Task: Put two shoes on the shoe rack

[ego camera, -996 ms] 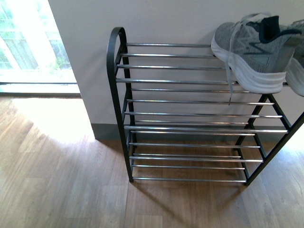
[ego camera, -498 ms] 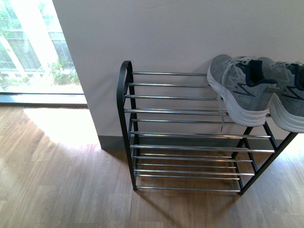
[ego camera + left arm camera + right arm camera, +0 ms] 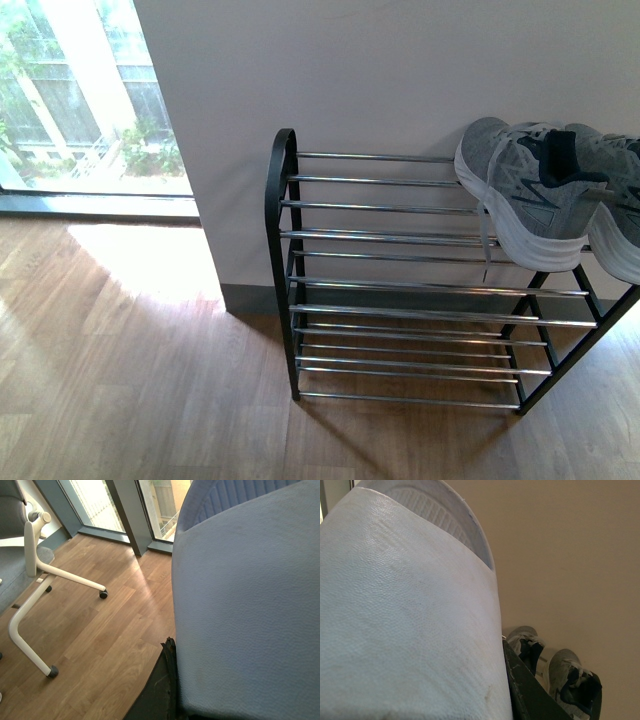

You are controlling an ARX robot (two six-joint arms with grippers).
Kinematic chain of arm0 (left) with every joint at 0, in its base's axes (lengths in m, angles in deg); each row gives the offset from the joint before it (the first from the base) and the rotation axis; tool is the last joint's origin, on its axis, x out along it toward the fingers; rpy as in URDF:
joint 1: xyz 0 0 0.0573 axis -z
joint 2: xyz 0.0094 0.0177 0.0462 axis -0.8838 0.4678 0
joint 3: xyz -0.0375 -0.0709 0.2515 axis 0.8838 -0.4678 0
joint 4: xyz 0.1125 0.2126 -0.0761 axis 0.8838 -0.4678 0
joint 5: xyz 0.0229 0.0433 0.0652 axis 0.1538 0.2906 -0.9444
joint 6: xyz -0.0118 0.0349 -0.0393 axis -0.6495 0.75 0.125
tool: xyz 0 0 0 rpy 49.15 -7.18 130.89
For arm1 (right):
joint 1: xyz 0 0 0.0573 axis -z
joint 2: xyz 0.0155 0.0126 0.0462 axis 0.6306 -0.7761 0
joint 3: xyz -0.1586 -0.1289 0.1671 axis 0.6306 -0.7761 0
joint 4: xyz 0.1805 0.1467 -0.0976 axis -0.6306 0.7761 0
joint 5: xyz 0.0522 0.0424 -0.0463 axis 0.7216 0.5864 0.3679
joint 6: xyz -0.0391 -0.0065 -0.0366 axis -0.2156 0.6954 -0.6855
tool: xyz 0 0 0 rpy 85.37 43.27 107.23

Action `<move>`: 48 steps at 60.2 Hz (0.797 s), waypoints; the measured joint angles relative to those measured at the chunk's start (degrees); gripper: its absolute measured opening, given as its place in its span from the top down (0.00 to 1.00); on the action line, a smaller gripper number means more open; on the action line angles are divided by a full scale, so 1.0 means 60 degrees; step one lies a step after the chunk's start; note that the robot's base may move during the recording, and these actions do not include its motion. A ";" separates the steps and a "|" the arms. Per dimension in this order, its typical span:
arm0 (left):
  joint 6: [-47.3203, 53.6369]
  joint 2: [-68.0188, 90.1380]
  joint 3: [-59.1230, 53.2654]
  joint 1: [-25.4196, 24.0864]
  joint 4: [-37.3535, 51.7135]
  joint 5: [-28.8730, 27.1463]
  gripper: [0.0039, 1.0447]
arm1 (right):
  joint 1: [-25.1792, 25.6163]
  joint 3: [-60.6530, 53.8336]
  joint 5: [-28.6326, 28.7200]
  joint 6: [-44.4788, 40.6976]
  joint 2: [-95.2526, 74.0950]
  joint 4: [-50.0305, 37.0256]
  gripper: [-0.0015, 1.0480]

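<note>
each arm's jaws are clenched on a pale blue slipper [image 3: 245,610] (the other slipper [image 3: 405,615] too). set both flat on the shoe rack [image 3: 390,235], left of the grey sneakers [image 3: 530,195], across two rods.

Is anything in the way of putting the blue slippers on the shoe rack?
Nothing visible blocks it. The two grey sneakers take only the right end of the shoe rack's top tier; the rods to their left are bare, and so are the lower tiers. Each wrist view is filled by a pale blue slipper close to the camera.
</note>
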 joint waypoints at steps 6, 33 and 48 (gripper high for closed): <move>0.0000 0.0004 0.0000 0.0007 0.0000 0.0000 0.98 | 0.0015 0.0000 -0.0004 0.0000 0.0000 0.0000 0.99; 0.0000 -0.0011 0.0000 -0.0015 0.0000 -0.0033 0.98 | -0.0885 0.0750 -0.1472 0.0539 -0.1217 -0.0033 0.99; 0.0000 -0.0011 0.0000 -0.0011 0.0000 -0.0011 0.98 | -0.2510 0.3060 -0.2965 0.0962 -0.5577 -0.2550 0.99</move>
